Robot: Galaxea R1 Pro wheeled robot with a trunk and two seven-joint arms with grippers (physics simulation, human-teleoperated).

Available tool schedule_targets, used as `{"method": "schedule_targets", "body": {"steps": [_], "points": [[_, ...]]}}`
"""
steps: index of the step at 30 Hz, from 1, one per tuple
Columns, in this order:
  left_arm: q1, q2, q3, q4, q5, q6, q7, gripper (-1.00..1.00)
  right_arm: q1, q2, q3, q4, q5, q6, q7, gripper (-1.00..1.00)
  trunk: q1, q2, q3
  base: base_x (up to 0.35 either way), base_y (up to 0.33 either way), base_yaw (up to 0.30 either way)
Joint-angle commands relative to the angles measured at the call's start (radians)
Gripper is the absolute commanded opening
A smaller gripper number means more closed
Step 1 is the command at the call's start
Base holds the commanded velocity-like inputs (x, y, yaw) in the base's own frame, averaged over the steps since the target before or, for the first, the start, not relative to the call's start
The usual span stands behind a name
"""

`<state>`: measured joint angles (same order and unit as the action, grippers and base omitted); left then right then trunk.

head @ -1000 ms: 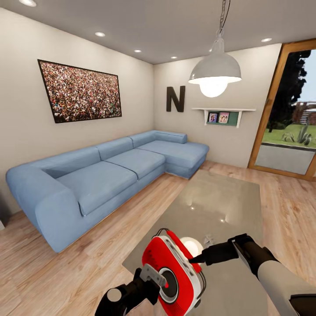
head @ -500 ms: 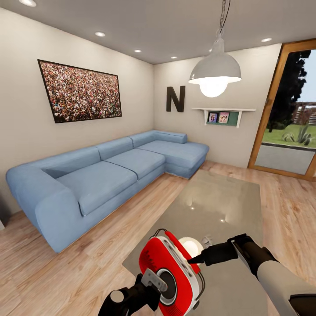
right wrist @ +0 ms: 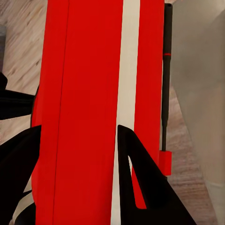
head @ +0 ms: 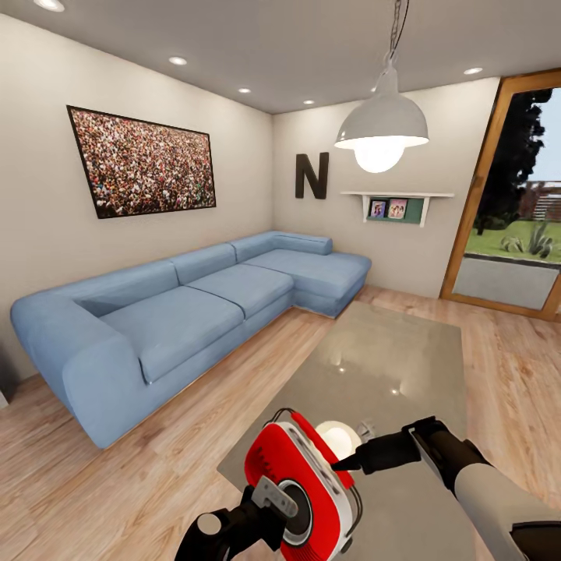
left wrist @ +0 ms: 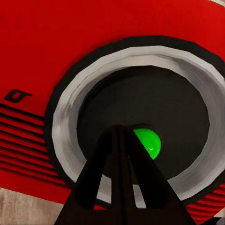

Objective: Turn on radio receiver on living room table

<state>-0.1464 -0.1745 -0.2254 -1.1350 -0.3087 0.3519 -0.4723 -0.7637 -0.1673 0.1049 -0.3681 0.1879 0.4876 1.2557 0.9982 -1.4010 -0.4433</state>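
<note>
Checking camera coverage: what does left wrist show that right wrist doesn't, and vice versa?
Left wrist: the radio receiver's face, its round dial with a green light at the centre, the shut left end effector at the dial. Right wrist: the white edge band, thin antenna, right end effector straddling the body. Both: the red casing.

Both grippers are matte black with tapering, pointed fingers [right wrist: 140, 187]. The right forearm [head: 499, 506] wears a smooth grey shell; the left wrist [head: 206, 526] carries a grey round cap.
</note>
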Motion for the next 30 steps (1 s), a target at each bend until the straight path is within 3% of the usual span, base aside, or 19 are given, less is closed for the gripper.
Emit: {"method": "schedule_targets", "body": {"steps": [1,7,13,16,18,19,21,22,23,28,29,30], "points": [[-0.001,0.0,0.0,0.001,0.0,0.0,0.0,-1.0,0.0,0.001,-0.004,0.0,-0.004,0.002,0.0,-1.0,0.0,0.0,0.0,0.0,0.0,0.0],[-0.002,0.0,0.0,0.003,-0.002,0.001,0.0,-1.0,0.0,0.002,-0.004,0.0,0.004,0.003,-0.033,-1.0,0.0,0.0,0.0,0.0,0.0,0.0],[-0.002,0.0,0.002,0.003,-0.009,0.002,0.006,-1.0,0.0,0.002,-0.004,-0.002,0.005,0.002,-0.245,-1.0,0.0,0.0,0.0,0.0,0.0,0.0],[-0.002,0.0,0.01,0.003,-0.011,0.002,0.008,-1.0,0.0,0.002,-0.004,-0.002,0.004,0.002,-0.294,-1.0,0.0,0.0,0.0,0.0,0.0,0.0],[-0.002,0.0,0.039,0.003,-0.012,0.002,0.014,-1.0,0.0,0.002,-0.004,-0.002,0.005,0.002,-0.306,-1.0,0.0,0.0,0.0,0.0,0.0,0.0],[-0.002,0.0,0.061,0.003,-0.013,0.002,0.018,-1.0,0.0,0.002,-0.004,-0.002,0.006,0.002,-0.31,-1.0,0.0,0.0,0.0,0.0,0.0,0.0],[-0.003,0.0,0.171,0.006,-0.013,0.002,0.044,-1.0,0.0,0.002,-0.004,-0.003,0.007,0.002,-0.354,-1.0,0.0,0.0,0.0,0.0,0.0,0.0],[-0.003,0.0,0.191,0.009,-0.013,0.002,0.05,-1.0,0.0,0.002,-0.004,-0.003,0.007,0.002,-0.364,-1.0,0.0,0.0,0.0,0.0,0.0,0.0],[-0.003,0.0,0.252,0.027,-0.012,0.001,0.064,-1.0,0.0,0.002,-0.004,-0.004,0.007,0.002,-0.396,-1.0,0.0,0.0,0.0,0.0,0.0,0.0],[-0.002,0.0,0.484,0.129,-0.007,-0.028,0.078,-1.0,0.0,0.002,-0.005,-0.004,0.006,0.003,-0.497,-1.0,0.0,0.0,0.0,0.0,0.0,0.0],[-0.002,0.001,0.565,0.171,-0.006,-0.049,0.079,-1.0,0.0,0.002,-0.005,-0.005,0.005,0.004,-0.531,-1.0,0.0,0.0,0.0,0.0,0.0,0.0],[-0.002,0.006,0.619,0.201,-0.006,-0.066,0.079,-1.0,0.0,0.003,-0.005,-0.005,0.004,0.004,-0.555,-1.0,0.0,0.0,0.0,0.0,0.0,0.0]]}}
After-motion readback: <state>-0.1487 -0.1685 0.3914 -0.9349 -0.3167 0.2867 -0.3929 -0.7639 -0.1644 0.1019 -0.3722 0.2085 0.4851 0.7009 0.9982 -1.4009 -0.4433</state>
